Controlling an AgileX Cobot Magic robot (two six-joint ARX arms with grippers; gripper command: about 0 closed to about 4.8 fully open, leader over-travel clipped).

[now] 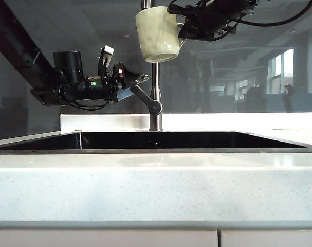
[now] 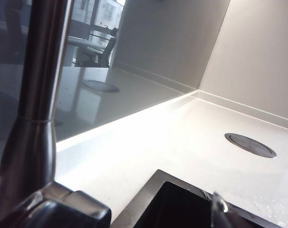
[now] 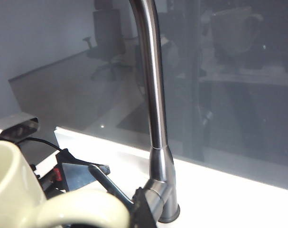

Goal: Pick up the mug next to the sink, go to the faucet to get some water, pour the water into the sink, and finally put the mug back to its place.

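Speckled whitish stone countertop [image 1: 156, 190] fills my exterior view, with the dark rectangular sink [image 1: 161, 140] set behind its thin metal rim. From the far edge rises the brushed-steel faucet [image 1: 156, 98], its lever angled out to the left. I see the left gripper [image 1: 138, 81] beside that lever's tip, jaws spread wide and empty. High by the faucet stem, the right gripper [image 1: 189, 33] is clenched on the loop handle of the mug [image 1: 157, 35], a glossy cream ceramic piece. Only my left wrist view shows a round metal cap [image 2: 250, 145] in the counter.
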